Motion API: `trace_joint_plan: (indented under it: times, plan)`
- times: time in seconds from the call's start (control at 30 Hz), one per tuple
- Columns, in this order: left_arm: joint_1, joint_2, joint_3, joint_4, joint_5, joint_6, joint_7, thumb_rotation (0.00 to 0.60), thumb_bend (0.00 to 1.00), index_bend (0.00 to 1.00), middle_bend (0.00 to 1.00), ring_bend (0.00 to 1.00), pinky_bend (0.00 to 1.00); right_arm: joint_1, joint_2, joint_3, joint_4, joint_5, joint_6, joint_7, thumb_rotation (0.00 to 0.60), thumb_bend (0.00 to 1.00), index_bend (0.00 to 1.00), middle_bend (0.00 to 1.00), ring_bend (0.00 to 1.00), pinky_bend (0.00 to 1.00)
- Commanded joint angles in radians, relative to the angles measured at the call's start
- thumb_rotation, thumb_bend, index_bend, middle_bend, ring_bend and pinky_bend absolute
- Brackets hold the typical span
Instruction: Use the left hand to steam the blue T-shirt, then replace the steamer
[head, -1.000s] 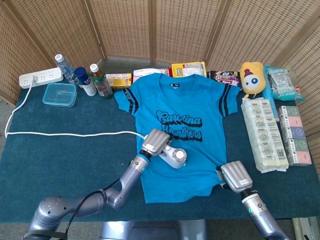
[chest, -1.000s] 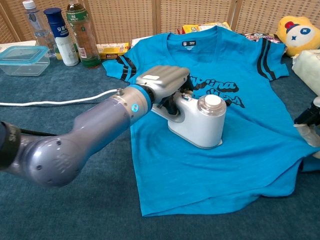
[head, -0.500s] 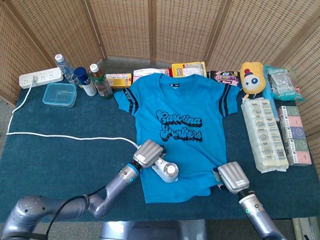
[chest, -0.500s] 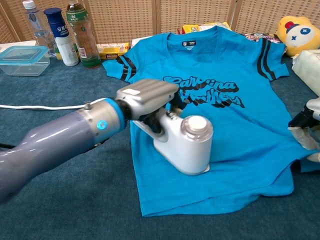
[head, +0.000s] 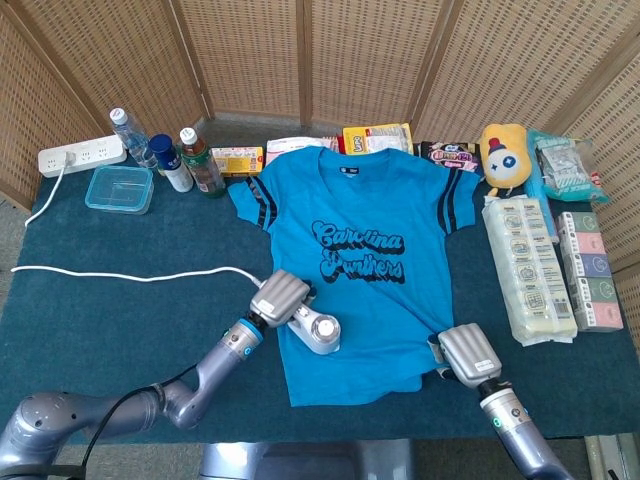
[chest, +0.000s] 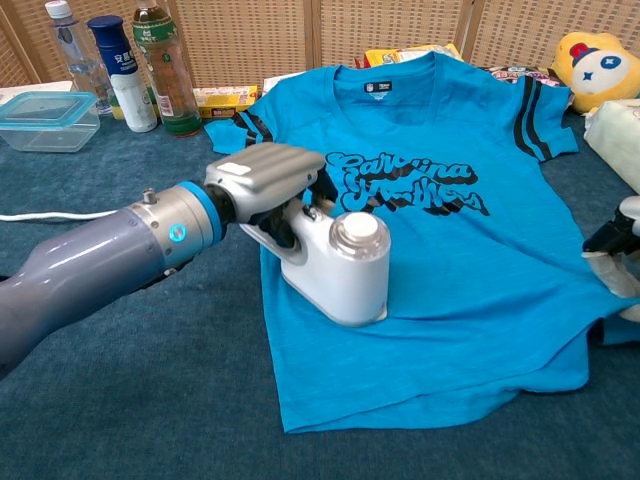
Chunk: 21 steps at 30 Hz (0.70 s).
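The blue T-shirt (head: 365, 250) (chest: 450, 230) lies flat on the dark green table, collar away from me. My left hand (head: 277, 297) (chest: 262, 180) grips the handle of the white steamer (head: 317, 332) (chest: 338, 267), which rests on the shirt's lower left part near its left edge. The steamer's white cord (head: 120, 274) runs left across the table to a power strip (head: 82, 155). My right hand (head: 468, 354) holds the shirt's lower right corner; its fingers (chest: 612, 255) pinch the cloth at the right edge of the chest view.
Bottles (head: 180, 160) (chest: 160, 65) and a clear lidded box (head: 119, 189) stand at the back left. Snack packs (head: 378, 138) line the far edge. A yellow plush toy (head: 503, 155) and stacked packages (head: 528, 268) fill the right side.
My left hand has dragged the steamer down and to the left over the shirt, from the lettering area toward the left hem. The cord shifted with it. The right hand stayed on the corner.
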Motion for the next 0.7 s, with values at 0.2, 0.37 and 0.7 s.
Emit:
trace_joint_plan:
  times: [0.2,0.37,0.7]
  plan:
    - [-0.066,-0.120,-0.127,0.242,-0.101,-0.029,0.009,0.600,0.42,0.69,0.79,0.71,0.79,-0.003,0.005,0.000,0.004,0.005,0.001,0.005,0.600,0.53,0.73,0.71,0.77,0.91]
    - [-0.098,-0.159,-0.183,0.333,-0.145,-0.038,0.007,0.600,0.42,0.69,0.79,0.71,0.79,-0.003,0.006,0.001,0.007,0.007,0.000,0.010,0.600,0.53,0.73,0.71,0.77,0.91]
    - [-0.104,-0.182,-0.178,0.349,-0.148,-0.051,-0.016,0.600,0.42,0.69,0.79,0.71,0.79,-0.005,0.007,0.001,0.008,0.006,0.002,0.012,0.600,0.53,0.73,0.71,0.77,0.91]
